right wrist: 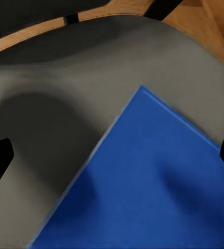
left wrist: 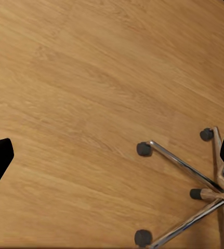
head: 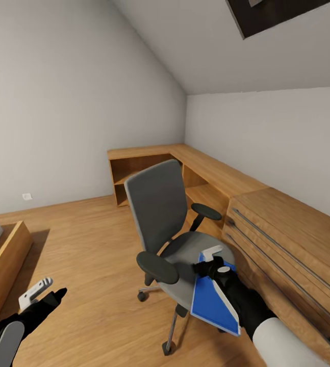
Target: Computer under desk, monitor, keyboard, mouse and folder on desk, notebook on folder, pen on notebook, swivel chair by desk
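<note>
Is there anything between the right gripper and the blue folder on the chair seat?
Nothing visible. The right gripper hangs directly over the folder, which lies on the swivel chair seat. In the right wrist view the folder lies bare between the open fingertips, nothing on top.

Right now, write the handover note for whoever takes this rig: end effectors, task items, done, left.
Left end effector: open and empty, high over the wooden floor beside the chair base.
Right end effector: above the blue folder, fingers spread in the right wrist view; contact cannot be confirmed.
Folder: on the grey seat of the swivel chair, overhanging its front edge.
Chair: standing beside the wooden drawer chest.
Done: nothing confirmed.
Left: grasp the folder and carry it to the desk; everything else remains.
</note>
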